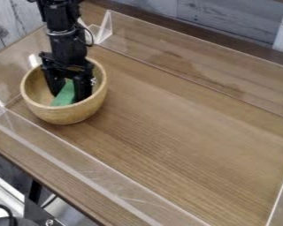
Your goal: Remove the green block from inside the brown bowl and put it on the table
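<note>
The brown bowl sits at the left of the table. Inside it the green block leans tilted against the bowl's inner wall. My gripper reaches down into the bowl from above, its black fingers standing open on either side of the block's upper part. Whether the fingers touch the block cannot be told. The block's top end is hidden behind the gripper.
Low clear acrylic walls edge the tabletop on all sides. A small clear bracket stands at the far wall behind the bowl. Bare wood-grain surface stretches right of the bowl.
</note>
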### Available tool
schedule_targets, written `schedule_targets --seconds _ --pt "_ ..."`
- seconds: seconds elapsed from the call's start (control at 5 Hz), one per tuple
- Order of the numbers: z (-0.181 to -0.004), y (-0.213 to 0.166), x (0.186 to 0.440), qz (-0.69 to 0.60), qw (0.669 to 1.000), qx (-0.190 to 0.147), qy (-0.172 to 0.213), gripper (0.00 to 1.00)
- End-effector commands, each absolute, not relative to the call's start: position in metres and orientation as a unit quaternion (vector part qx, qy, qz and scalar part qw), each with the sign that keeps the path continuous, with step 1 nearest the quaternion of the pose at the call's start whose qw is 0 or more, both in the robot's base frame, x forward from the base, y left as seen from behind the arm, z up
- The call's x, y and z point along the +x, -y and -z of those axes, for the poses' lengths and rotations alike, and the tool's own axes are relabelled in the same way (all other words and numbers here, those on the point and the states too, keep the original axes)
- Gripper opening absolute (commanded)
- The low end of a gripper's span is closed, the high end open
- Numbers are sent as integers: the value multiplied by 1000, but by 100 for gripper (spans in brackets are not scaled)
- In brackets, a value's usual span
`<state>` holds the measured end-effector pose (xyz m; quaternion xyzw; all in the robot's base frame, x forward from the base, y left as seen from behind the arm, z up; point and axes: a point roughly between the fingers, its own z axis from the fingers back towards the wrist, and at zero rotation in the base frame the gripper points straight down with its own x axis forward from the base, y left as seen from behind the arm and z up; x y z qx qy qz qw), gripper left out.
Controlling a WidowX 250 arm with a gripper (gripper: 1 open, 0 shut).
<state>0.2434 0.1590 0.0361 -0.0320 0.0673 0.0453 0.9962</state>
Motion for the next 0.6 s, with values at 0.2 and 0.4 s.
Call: schedule_targets --seconds 0.2,0.4 --pt "-57 -165 255 -52 998 -20 -32 0" --pt "-69 -162 256 -53 998 -25 -22 0"
